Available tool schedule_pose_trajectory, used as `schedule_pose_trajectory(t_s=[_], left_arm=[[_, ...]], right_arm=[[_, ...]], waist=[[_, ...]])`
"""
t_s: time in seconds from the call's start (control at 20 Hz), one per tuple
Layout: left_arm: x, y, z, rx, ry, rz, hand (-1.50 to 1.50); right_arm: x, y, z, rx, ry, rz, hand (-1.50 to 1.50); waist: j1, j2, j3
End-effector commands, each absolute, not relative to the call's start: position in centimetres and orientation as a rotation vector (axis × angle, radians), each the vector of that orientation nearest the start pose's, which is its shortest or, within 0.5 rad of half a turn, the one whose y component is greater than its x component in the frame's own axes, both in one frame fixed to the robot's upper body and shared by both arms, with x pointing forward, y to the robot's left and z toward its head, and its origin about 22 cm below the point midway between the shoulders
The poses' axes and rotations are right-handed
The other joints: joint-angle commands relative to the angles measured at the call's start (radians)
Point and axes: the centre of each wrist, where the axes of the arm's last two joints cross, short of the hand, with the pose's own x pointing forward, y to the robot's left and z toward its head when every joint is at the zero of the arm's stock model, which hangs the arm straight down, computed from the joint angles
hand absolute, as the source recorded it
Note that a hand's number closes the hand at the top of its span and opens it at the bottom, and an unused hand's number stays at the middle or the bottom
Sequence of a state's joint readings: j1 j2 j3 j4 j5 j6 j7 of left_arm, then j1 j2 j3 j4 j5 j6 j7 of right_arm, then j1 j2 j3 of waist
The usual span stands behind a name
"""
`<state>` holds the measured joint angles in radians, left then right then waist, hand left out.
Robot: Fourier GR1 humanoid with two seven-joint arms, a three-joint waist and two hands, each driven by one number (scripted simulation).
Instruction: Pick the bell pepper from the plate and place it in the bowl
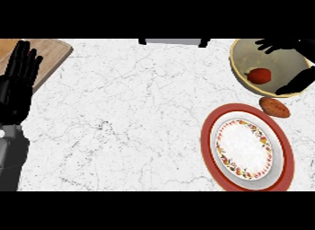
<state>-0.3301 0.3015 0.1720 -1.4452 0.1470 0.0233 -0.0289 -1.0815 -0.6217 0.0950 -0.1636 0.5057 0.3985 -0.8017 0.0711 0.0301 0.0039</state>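
A red bell pepper (259, 75) lies inside the tan bowl (242, 72) at the upper right. My right hand (310, 48) hovers over the bowl's right side, fingers spread and open, with the thumb (297, 83) just right of the pepper and not touching it. The red-rimmed plate (216, 134) with a patterned white centre sits below the bowl and holds nothing. My left hand (14, 85) is at the far left edge, open, fingers pointing up.
A brown potato-like item (274, 107) lies on the counter between the bowl and the plate. A wooden cutting board (50, 51) sits at the upper left, partly under my left hand. A grey object (174, 41) shows at the top edge.
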Motion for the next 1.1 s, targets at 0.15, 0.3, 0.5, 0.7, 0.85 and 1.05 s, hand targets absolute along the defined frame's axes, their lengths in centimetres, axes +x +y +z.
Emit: schedule_pose_trajectory(t_s=[0.15, 0.3, 0.5, 0.7, 0.85, 1.05], left_arm=[[32.2, 30.5, 9.5, 0.174, -1.825, -0.004, 0.00], [31.6, 30.6, 8.5, 0.181, -1.837, -0.022, 0.00], [31.9, 30.1, 9.0, 0.150, -1.838, -0.028, 0.00], [31.6, 30.0, 9.7, 0.149, -1.857, -0.023, 0.00], [32.0, 29.6, 9.2, 0.139, -1.846, -0.023, 0.00], [32.1, 29.8, 10.2, 0.137, -1.869, -0.014, 0.00]], right_arm=[[43.0, -39.1, 13.3, -0.061, -1.801, 0.748, -1.50], [42.9, -41.0, 16.6, -0.119, -1.832, 0.614, -1.50], [40.9, -44.7, 17.4, -0.153, -1.803, 0.502, -1.50], [38.9, -47.7, 17.8, -0.160, -1.788, 0.432, -1.50], [38.3, -48.5, 18.1, -0.139, -1.805, 0.388, -1.50], [37.3, -50.0, 18.7, -0.154, -1.816, 0.356, -1.50]], waist=[[-0.006, 0.002, 0.001], [0.015, 0.011, 0.001], [0.020, 0.022, 0.003], [0.040, 0.029, 0.007], [0.030, 0.039, 0.009], [0.044, 0.043, 0.012]])
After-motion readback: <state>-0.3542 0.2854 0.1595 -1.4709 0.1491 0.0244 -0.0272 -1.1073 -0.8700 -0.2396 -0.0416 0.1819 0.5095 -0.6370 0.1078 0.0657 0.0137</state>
